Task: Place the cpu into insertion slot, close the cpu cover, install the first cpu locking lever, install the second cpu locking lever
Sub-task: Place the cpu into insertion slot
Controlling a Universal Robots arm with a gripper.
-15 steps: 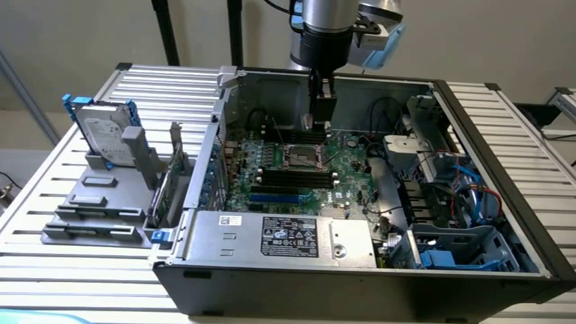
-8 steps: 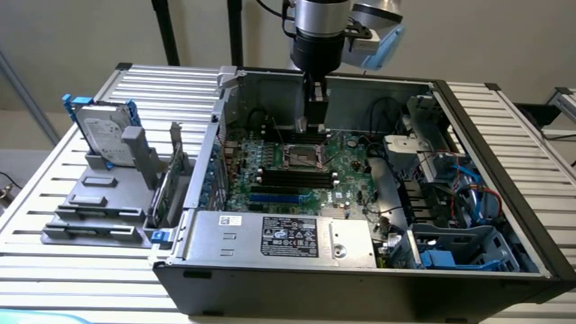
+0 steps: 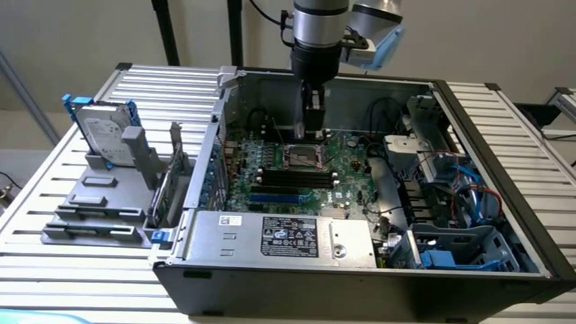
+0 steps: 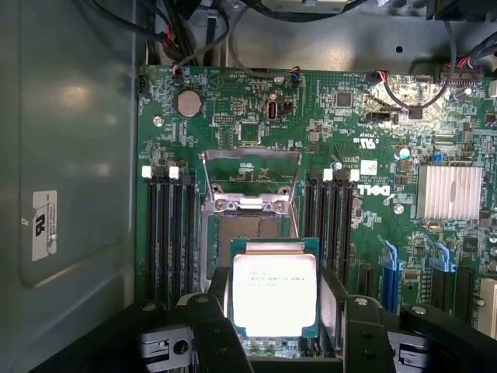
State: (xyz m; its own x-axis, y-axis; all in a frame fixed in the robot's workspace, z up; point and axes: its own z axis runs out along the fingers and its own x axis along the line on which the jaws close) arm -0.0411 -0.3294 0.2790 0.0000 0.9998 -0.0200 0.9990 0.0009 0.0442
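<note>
We found the gripper (image 3: 311,127) lowered into the open computer case (image 3: 360,290). Its two fingers (image 4: 211,318) were closed on opposite edges of the cpu (image 4: 274,289), which sat between them with its pale metal face turned up toward the wrist. Directly below the gripper lay the insertion slot (image 4: 242,231), its dark centre partly hidden by the held chip. The cpu had not touched the slot but hung above it. Just beyond the fingertips, the cpu cover (image 4: 250,177) stood flipped open, tilted away from the slot. Black memory sticks (image 4: 167,225) ran along both sides of the gripper on the green motherboard (image 4: 373,163).
</note>
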